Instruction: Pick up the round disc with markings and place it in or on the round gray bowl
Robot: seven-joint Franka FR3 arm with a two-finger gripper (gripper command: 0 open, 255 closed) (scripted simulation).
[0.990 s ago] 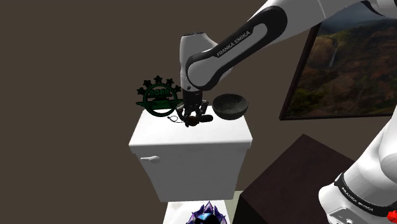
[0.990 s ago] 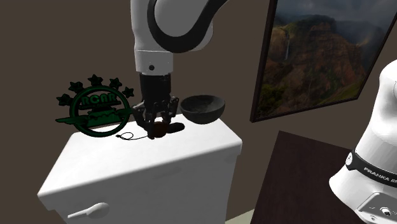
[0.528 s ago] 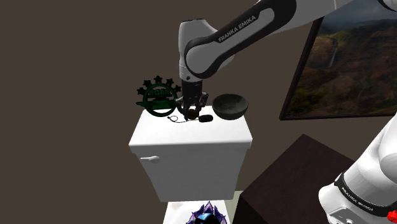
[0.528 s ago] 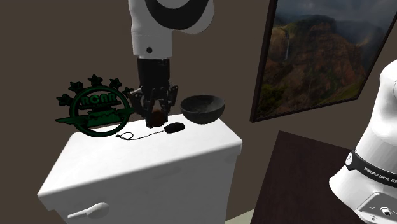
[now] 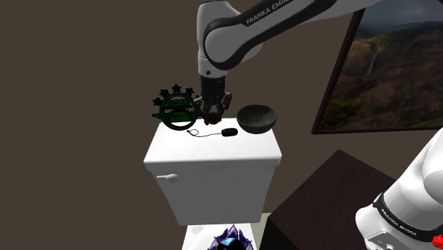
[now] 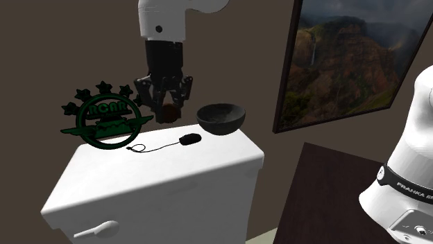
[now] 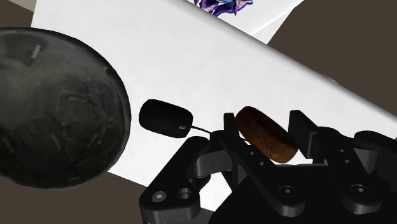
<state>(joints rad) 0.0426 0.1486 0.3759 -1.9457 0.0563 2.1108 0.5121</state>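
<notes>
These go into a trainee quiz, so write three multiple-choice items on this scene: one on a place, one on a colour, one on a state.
1. Where does the dark round bowl stand?
A. On top of the white box-shaped cabinet
B. On the floor
C. On the framed picture

2. What colour is the round flat disc?
A. Blue
B. Brown
C. White

3. What state is the black two-finger tool in?
A. Open, with nothing in it
B. Shut on the disc, raised above the cabinet
C. Shut on the bowl's rim

Key: 1 A, the bowl rests on the cabinet top near its rear edge. 2 B, the wrist view shows it brown. 3 B, both fingers clasp the disc.
</notes>
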